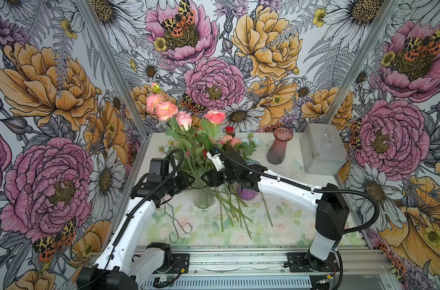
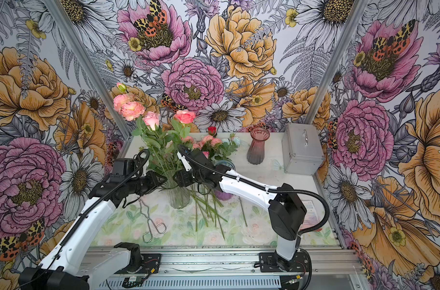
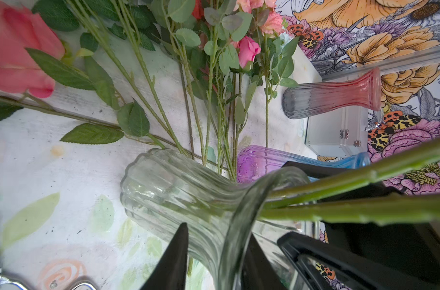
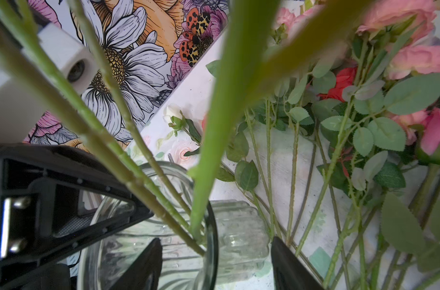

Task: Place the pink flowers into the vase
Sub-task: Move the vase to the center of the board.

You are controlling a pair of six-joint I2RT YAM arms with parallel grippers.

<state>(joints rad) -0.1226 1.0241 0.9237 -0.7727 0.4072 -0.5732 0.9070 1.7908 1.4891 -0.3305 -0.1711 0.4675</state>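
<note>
Both top views show the pink flowers (image 1: 185,120) standing in the clear vase (image 1: 203,195), stems near upright, leaning slightly back-left, heads up. Left wrist view: the left gripper (image 3: 216,258) closely flanks the vase neck; whether it pinches, I cannot tell. The right gripper (image 4: 214,263) straddles the vase, fingers spread. Others lie flat on the table (image 1: 284,221) behind it.

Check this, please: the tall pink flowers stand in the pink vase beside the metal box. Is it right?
Not quite. The tall pink flowers stand in the clear vase, not in the pink vase. That one is empty beside the metal box. Both top views show it.
</note>
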